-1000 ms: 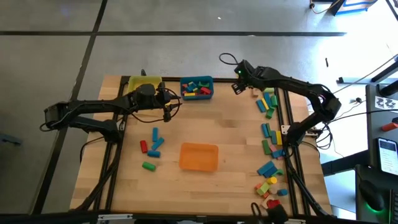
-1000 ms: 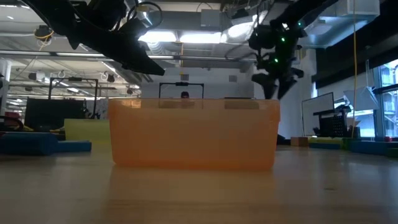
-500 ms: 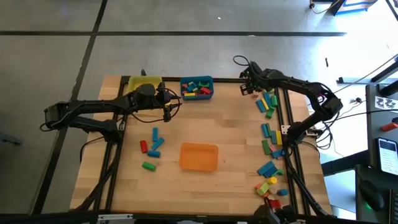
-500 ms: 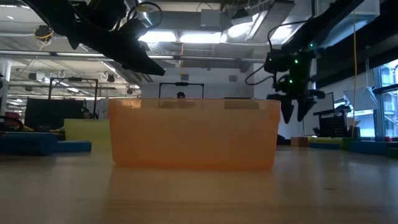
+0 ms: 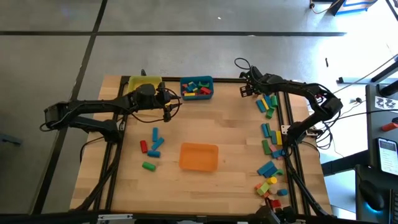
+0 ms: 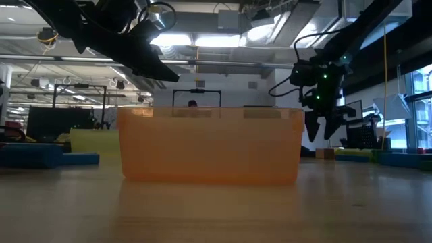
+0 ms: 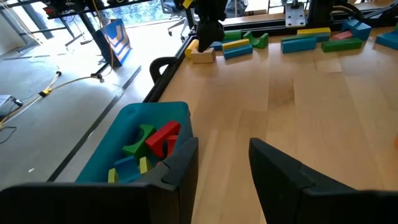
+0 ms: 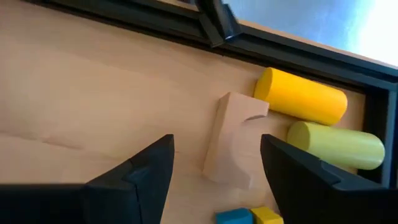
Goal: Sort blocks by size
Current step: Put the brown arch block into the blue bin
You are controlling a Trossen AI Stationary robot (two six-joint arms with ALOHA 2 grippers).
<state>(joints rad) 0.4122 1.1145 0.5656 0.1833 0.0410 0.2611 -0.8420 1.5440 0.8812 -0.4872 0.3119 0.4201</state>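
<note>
Coloured blocks lie in a row along the table's right side (image 5: 268, 102) and in a small group at the left (image 5: 152, 143); more fill the teal bin (image 5: 196, 87). My right gripper (image 5: 247, 88) is open and empty, low over the far right corner. In its wrist view (image 8: 216, 142) a pale arch block (image 8: 233, 140) lies flat on the table ahead, between the lines of the fingers, beside two yellow cylinders (image 8: 301, 96). My left gripper (image 5: 168, 107) is open and empty above the table, just near of the teal bin (image 7: 149, 143).
An orange bin (image 5: 199, 155) stands at the table's near middle and fills the low view (image 6: 210, 145). A yellow bin (image 5: 144, 83) stands left of the teal one. Dark frame rails (image 5: 287, 124) run along the table's right side, beside the blocks.
My right gripper has gone from near the teal bin toward the table's right edge and down, toward the blocks in the far right corner. My left arm has kept still.
</note>
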